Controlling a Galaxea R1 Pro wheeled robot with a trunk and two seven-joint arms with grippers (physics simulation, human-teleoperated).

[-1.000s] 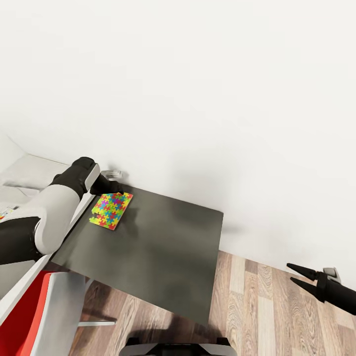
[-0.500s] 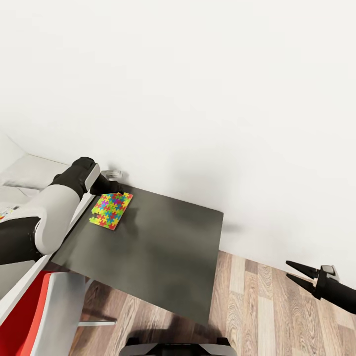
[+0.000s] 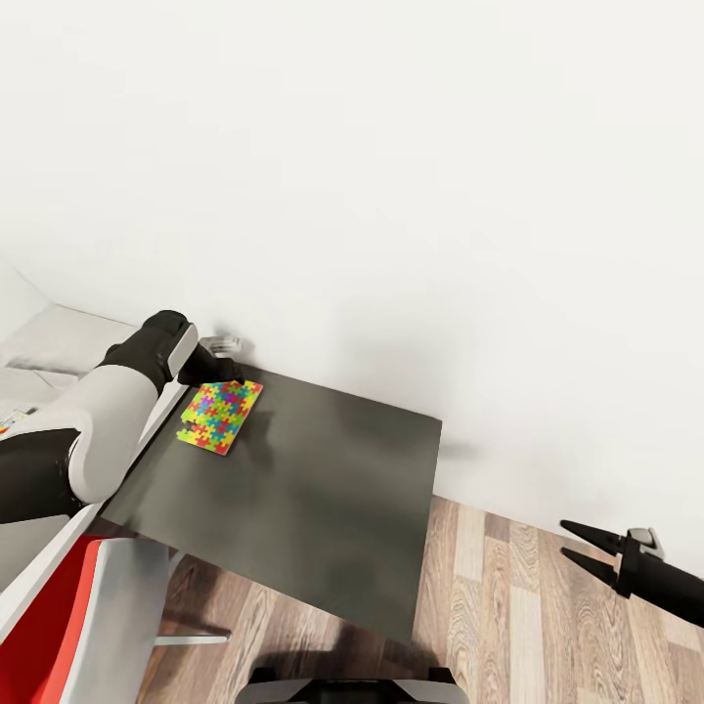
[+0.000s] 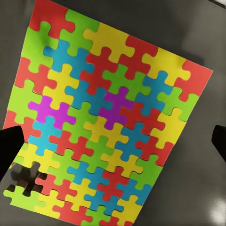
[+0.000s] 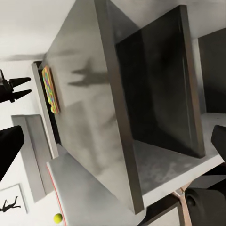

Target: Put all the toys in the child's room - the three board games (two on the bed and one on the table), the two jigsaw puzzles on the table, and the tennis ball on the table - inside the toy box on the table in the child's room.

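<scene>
Bright jigsaw puzzle (image 3: 220,416) flat on table (image 3: 323,508)

wall (image 3: 391,176): plain white, runs behind everything — pretty much bare
floor (image 3: 508,606): wood planks, brownish with grey streaks, light and dark boards mixed
red chair thing (image 3: 59,626): red and white, low in the head view's left corner — can't tell exactly what it is

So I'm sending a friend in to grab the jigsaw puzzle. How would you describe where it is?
Find the dark grey side unit against the white wall. The jigsaw puzzle lies flat near its far left corner, under the left gripper. It is a thin mat of red, yellow, green and blue interlocking pieces, the one bright thing on that dark top.
</scene>
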